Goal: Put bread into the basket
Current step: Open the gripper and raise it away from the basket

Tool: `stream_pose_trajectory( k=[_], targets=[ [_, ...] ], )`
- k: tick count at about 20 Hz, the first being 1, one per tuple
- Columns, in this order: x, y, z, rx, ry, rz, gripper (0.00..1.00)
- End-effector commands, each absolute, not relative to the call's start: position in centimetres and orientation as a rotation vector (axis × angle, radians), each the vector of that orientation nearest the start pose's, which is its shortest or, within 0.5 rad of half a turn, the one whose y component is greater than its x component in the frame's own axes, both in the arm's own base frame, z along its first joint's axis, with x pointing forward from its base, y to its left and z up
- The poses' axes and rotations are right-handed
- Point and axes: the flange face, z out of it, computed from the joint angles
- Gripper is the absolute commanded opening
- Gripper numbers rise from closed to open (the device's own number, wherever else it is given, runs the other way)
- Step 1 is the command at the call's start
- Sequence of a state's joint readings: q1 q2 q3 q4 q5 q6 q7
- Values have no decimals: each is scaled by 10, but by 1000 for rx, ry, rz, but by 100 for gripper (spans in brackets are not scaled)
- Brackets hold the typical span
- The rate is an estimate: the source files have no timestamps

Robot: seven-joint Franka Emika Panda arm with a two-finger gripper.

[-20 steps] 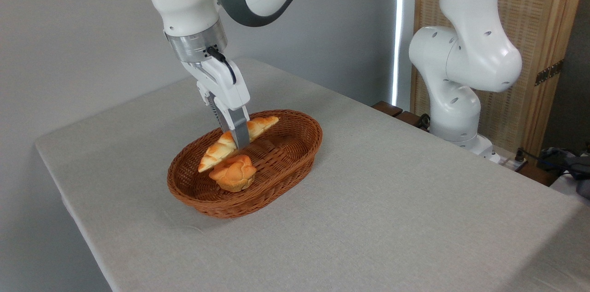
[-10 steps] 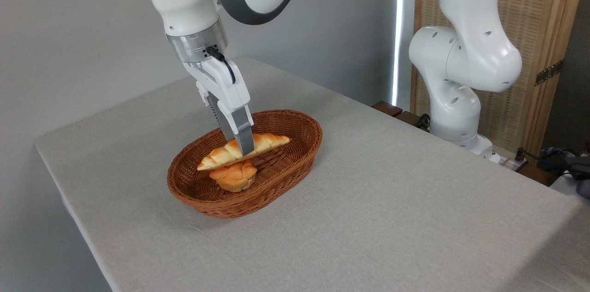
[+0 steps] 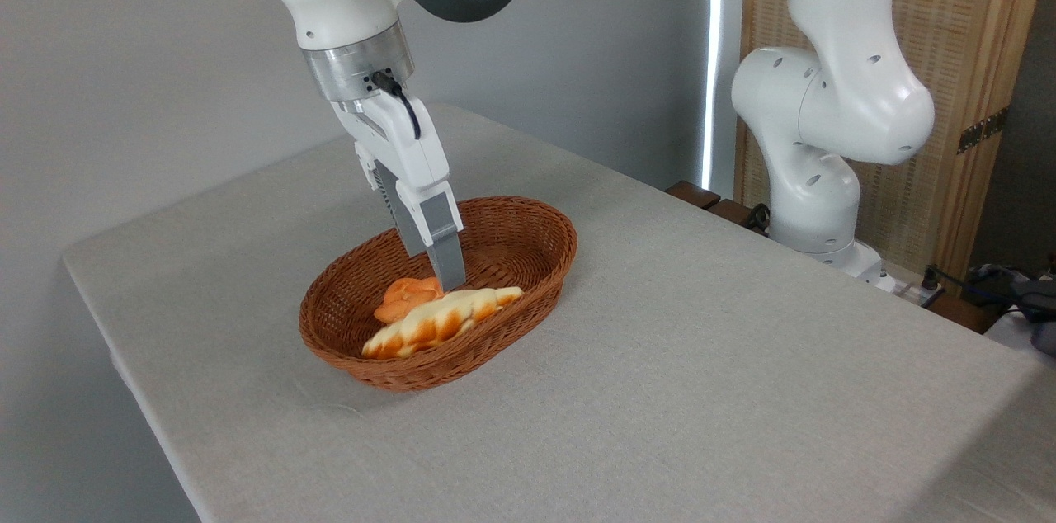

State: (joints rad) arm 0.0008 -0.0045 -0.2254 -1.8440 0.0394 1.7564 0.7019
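Jaws free; bread [image 3: 441, 322] lies along basket [image 3: 528, 214].

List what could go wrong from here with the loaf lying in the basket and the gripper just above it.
1. The gripper hangs close over the bread; whether its fingers are fully clear cannot be told, so lifting might drag the loaf.
2. The bread lies along the basket's near rim, beside the round bun; a nudge might tip it over the edge.
3. A sideways exit might catch the basket wall and shift it.
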Motion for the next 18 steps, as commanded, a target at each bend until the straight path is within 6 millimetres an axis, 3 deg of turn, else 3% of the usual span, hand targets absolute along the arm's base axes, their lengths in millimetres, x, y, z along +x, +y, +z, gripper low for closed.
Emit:
stream_pose_trajectory(
  k=[1,6,9,14,18],
  targets=[
    [537,-117,520,-2769,1407,138,100],
    [544,-105,550,-2797,1339,41,100],
    [549,-80,572,-2883,1144,-17,100],
    [552,-39,604,-3031,1032,-89,100],
    [553,-31,609,-3026,1037,-92,100]
  ],
)
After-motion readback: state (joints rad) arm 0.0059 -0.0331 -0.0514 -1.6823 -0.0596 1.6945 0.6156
